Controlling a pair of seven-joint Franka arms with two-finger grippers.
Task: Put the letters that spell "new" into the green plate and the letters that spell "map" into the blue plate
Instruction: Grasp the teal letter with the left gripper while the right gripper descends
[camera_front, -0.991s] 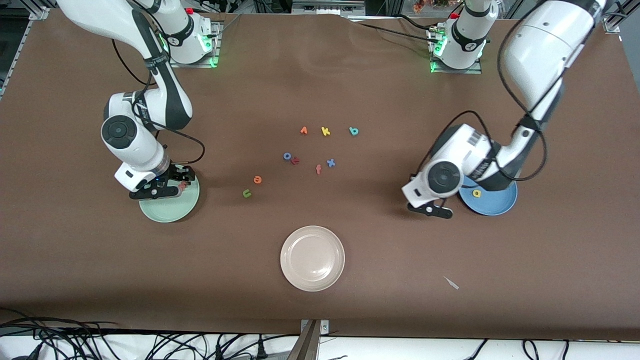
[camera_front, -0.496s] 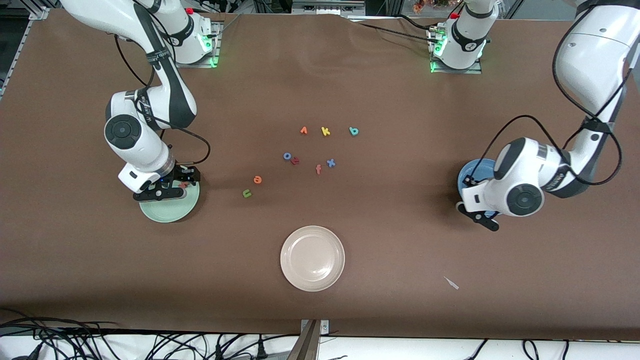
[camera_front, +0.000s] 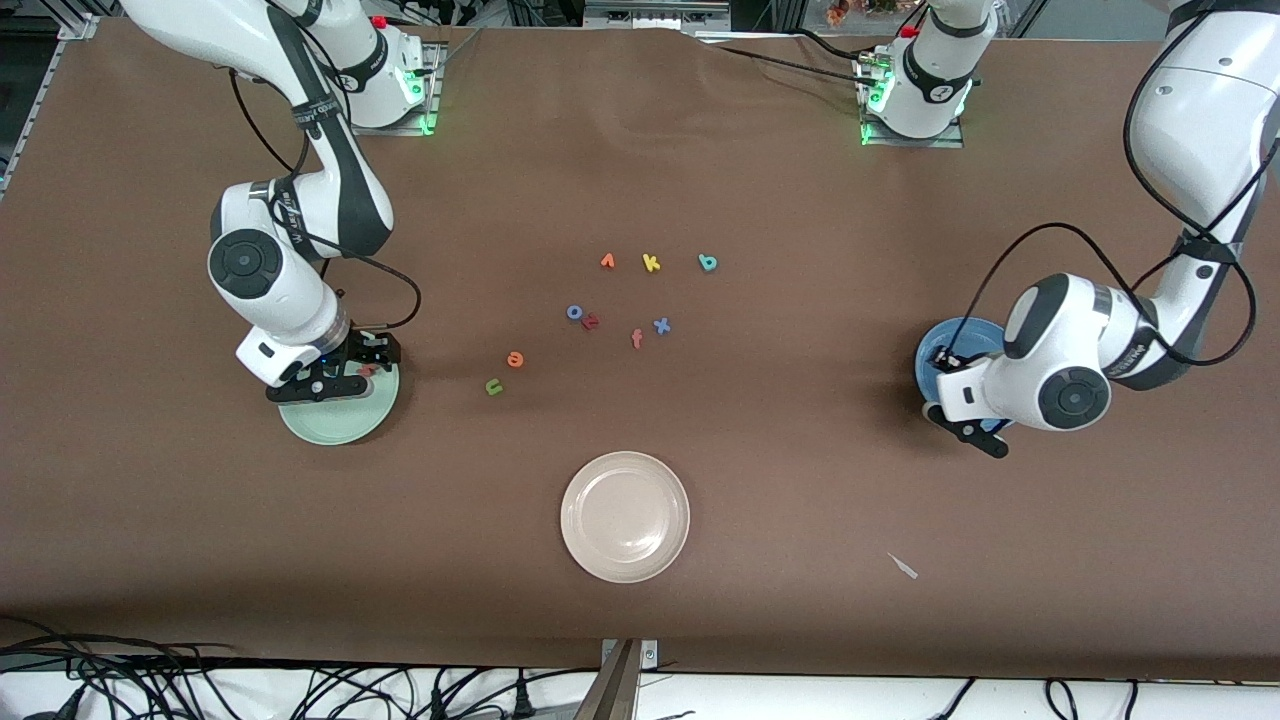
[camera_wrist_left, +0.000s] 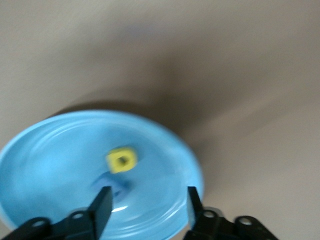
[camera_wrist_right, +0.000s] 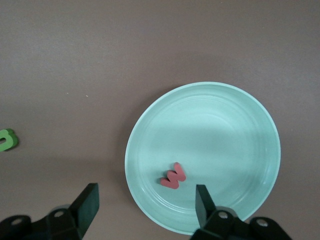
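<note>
over at the right arm's end of the table, the round pale mint-green plate (camera_wrist_right: 235, 125) has the little pinkish-red foam "w" (camera_wrist_right: 173, 176) lying flat in it, long axis tilted. right gripper (camera_wrist_right: 145, 205) hangs over that plate, fingers spread wide, nothing in them. at the left arm's end, the round medium-blue plate (camera_wrist_left: 45, 165) holds the yellow foam "a" (camera_wrist_left: 121, 160); left gripper (camera_wrist_left: 146, 207) sits over it, fingers apart and empty.
</note>
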